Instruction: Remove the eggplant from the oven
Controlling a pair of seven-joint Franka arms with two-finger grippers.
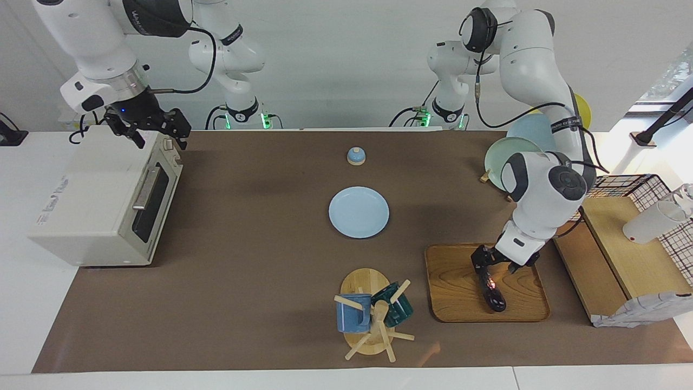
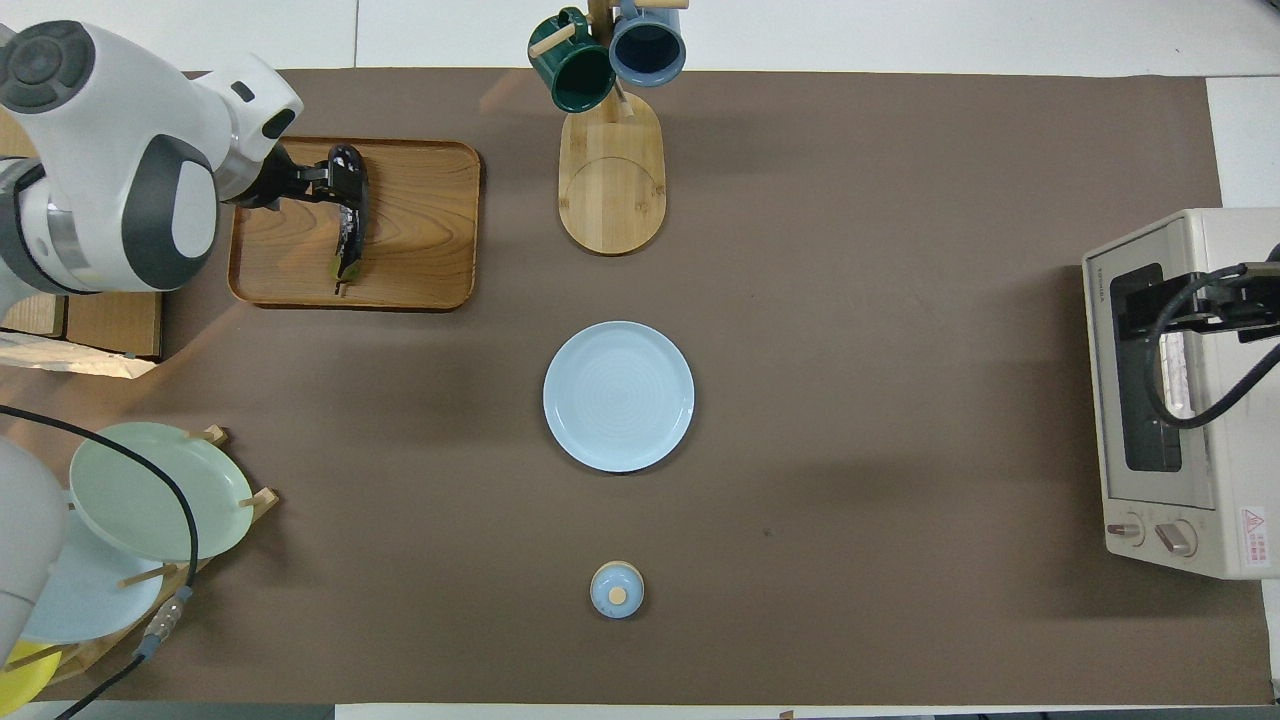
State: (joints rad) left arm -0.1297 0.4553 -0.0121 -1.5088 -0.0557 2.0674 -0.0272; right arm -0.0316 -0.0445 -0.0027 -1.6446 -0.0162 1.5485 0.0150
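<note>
The dark purple eggplant [image 1: 491, 293] [image 2: 347, 218] lies on the wooden tray [image 1: 455, 287] [image 2: 420, 230] at the left arm's end of the table. My left gripper [image 1: 495, 264] [image 2: 318, 185] hangs open just over the eggplant's thick end, and the eggplant lies free on the tray. The cream oven [image 1: 92, 200] [image 2: 1190, 400] stands at the right arm's end with its dark glass door shut. Open and holding nothing, my right gripper [image 1: 157, 130] [image 2: 1215, 310] waits over the oven's top.
A pale blue plate [image 1: 358, 212] lies mid-table, with a small blue lidded pot [image 1: 355, 156] nearer to the robots. A mug tree [image 1: 373, 317] holds two mugs beside the tray. A plate rack [image 1: 514, 154] and a wire rack with wooden shelves [image 1: 633, 244] flank the left arm.
</note>
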